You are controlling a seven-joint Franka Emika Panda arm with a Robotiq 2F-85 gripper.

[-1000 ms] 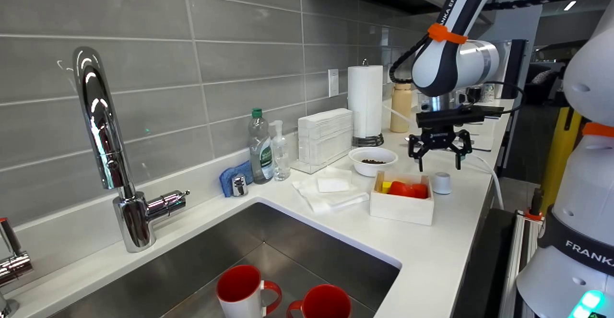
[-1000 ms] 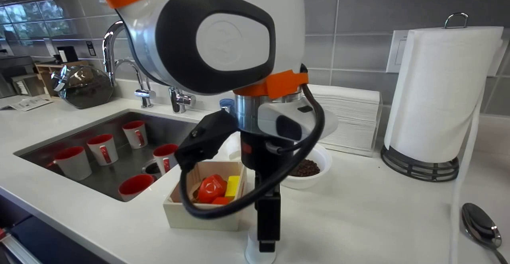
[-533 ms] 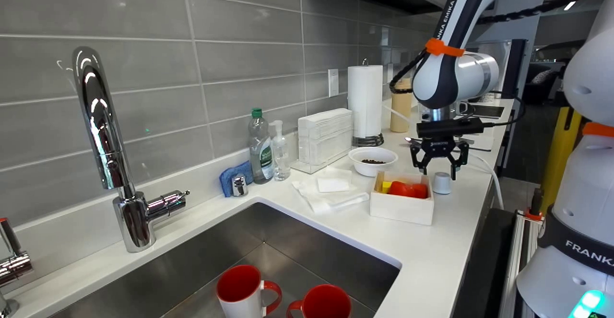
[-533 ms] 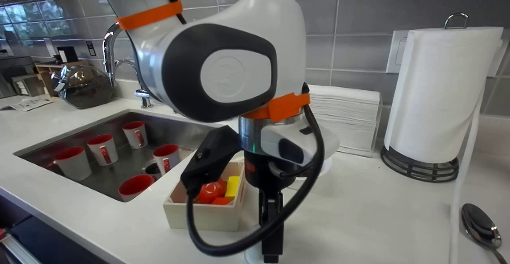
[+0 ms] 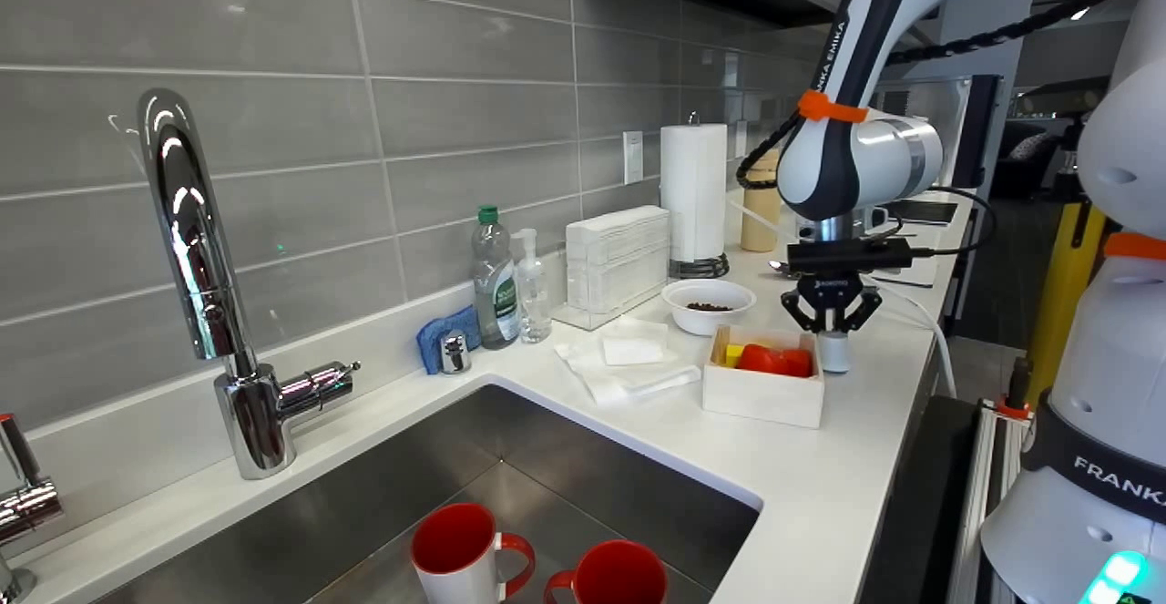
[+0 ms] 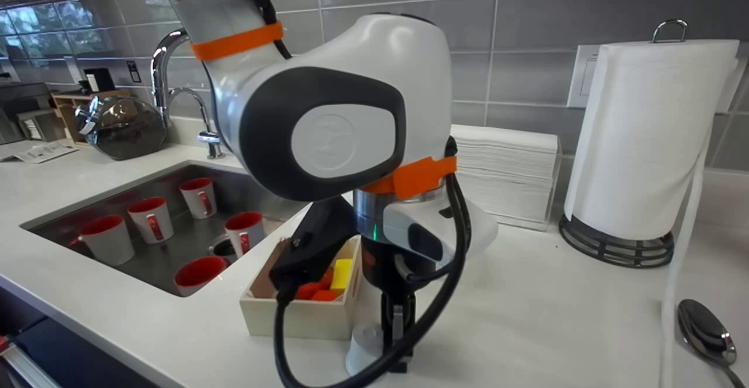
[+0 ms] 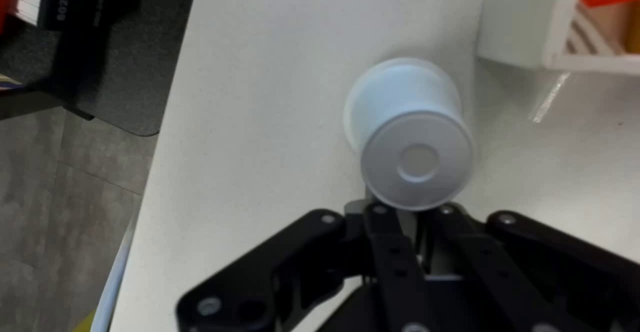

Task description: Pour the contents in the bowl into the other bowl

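— What just changed?

— You brought the tool down and drew its fingers together. It reads as clenched, with nothing visible between them. A small white cup stands bottom-up on the desk right beside them and covers their tips in the wrist view, so you can't fully rule out a pinch at its edge.

— And for the pour?

— Probably no gain. Your white bowl rests on the desk, apart from the tool, with dark contents inside; in an exterior view the arm hides it from you. I can't make out a second bowl anywhere, so settle your target first. If the cup was your aim, I'd judge the grip missed: spread the fingers, recentre, try again. If the pour comes first, head for the bowl's rim and keep it level, or the contents may spill.

— What differs from the earlier frame?

— Half a second ago your fingers were spread wide by the cup; now they nearly meet, a touch lower. The cup seems to have shifted slightly toward the wooden box, as though squeezed out from between them. The box and the white bowl haven't moved.
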